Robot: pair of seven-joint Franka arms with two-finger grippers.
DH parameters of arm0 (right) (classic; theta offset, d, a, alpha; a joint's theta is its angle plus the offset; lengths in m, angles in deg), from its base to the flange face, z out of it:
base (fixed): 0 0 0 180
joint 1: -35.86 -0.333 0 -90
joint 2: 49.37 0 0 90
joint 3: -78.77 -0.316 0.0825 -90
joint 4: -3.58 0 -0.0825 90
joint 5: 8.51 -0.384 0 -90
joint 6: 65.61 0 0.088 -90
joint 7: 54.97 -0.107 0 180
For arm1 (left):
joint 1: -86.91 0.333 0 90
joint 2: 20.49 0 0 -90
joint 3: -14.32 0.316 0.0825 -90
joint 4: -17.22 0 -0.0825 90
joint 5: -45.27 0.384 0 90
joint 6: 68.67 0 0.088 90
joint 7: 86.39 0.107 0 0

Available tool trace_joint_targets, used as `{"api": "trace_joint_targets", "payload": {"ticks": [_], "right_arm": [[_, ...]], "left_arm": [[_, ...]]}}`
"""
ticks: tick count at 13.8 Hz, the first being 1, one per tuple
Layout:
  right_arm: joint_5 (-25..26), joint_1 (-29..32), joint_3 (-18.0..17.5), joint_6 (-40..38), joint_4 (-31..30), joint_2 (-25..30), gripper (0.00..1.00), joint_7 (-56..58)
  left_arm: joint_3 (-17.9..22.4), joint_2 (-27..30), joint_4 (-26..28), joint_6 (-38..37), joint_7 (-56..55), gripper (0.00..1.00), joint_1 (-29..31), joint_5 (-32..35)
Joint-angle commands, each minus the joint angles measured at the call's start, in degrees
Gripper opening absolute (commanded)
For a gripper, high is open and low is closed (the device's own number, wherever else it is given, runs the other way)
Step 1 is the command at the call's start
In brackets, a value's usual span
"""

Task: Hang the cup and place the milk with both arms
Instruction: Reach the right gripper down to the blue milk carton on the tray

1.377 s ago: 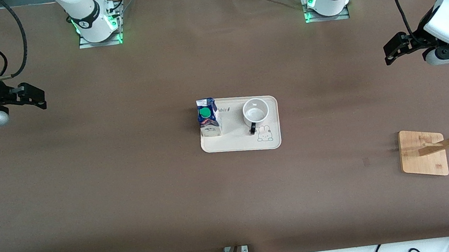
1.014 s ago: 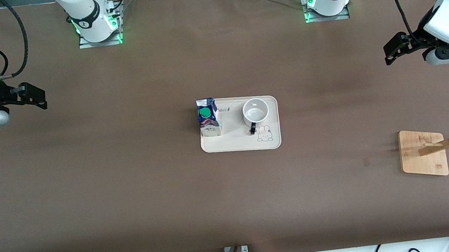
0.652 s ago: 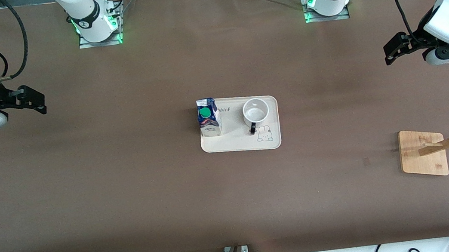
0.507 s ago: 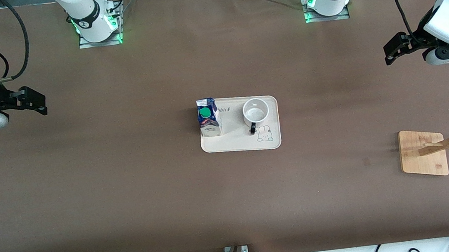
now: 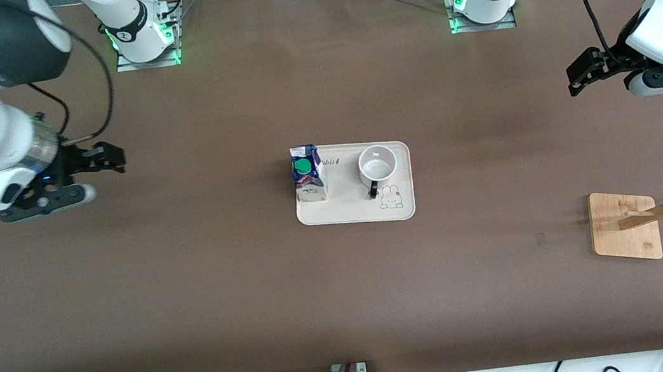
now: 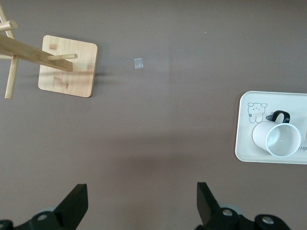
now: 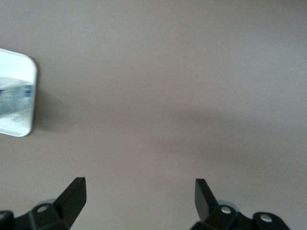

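Note:
The white cup (image 5: pixel 377 164) stands upright on a cream tray (image 5: pixel 356 213) at the table's middle, its black handle turned toward the front camera. The blue and white milk (image 5: pixel 308 177) with a green cap stands on the same tray, at the edge toward the right arm's end. My right gripper (image 5: pixel 112 158) hangs open and empty over bare table toward the right arm's end, well apart from the tray. My left gripper (image 5: pixel 576 77) waits open and empty over the left arm's end. The left wrist view shows the cup (image 6: pixel 278 139) and its gripper (image 6: pixel 142 200); the right wrist view shows the milk (image 7: pixel 13 97) and its gripper (image 7: pixel 140 195).
A wooden cup rack (image 5: pixel 624 225) with a slanted post and pegs stands toward the left arm's end, nearer the front camera than the tray; the left wrist view shows the rack (image 6: pixel 67 73) too. Cables lie along the table's front edge.
The right arm has swung in from the table's end toward the tray, its gripper still open. The left arm, the cup and the milk have not moved.

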Motion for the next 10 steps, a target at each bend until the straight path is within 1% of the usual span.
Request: {"api": "trace_joint_targets", "payload": {"ticks": [1, 2, 3, 4, 7, 10], "right_arm": [[-4.72, -2.78, 0.04, 2.37, 0.52, -1.87, 1.0, -5.73], [-7.01, -4.97, 0.04, 4.12, 0.6, -3.19, 1.0, -6.61], [-8.16, -7.51, 0.04, 6.92, 0.52, -4.33, 1.0, -11.15], [-8.26, -9.63, 0.04, 9.82, 0.6, -5.48, 1.0, -17.37], [-8.26, -17.27, 0.04, 16.16, 2.18, -10.66, 1.0, -30.4], [-8.18, -22.82, 0.04, 21.0, 4.11, -15.23, 1.0, -37.72]], "left_arm": [[-0.1, -0.7, -1.66, -1.04, 0.53, 1.0, 0.17, -0.01], [-0.1, -0.7, -1.66, -1.04, 0.53, 1.0, 0.17, -0.01], [-0.1, -0.7, -1.66, -1.04, 0.53, 1.0, 0.17, -0.01], [-0.1, -0.7, -1.66, -1.04, 0.53, 1.0, 0.17, -0.01], [-0.1, -0.7, -1.66, -1.04, 0.53, 1.0, 0.17, -0.09], [-0.1, -0.7, -1.66, -1.04, 0.53, 1.0, 0.09, -0.01]]}}
